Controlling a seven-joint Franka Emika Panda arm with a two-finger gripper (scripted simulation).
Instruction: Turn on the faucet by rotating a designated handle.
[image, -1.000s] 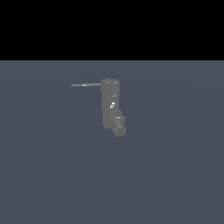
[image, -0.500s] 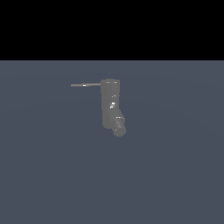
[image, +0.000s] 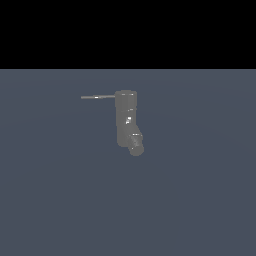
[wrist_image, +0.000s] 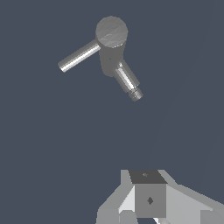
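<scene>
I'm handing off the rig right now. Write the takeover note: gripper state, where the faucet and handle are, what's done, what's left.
Gripper: only partly visible at the edge of the wrist view; open or shut cannot be told. It holds nothing and is well clear of the faucet. The arm does not show in the exterior view.
Faucet: upright on the floor, spout angled out low.
Handle: sticks sideways from the faucet's top, toward the exterior view's left; untouched.
Done: nothing visible on the handle.
Left: approach, contact the handle, rotate it.
</scene>
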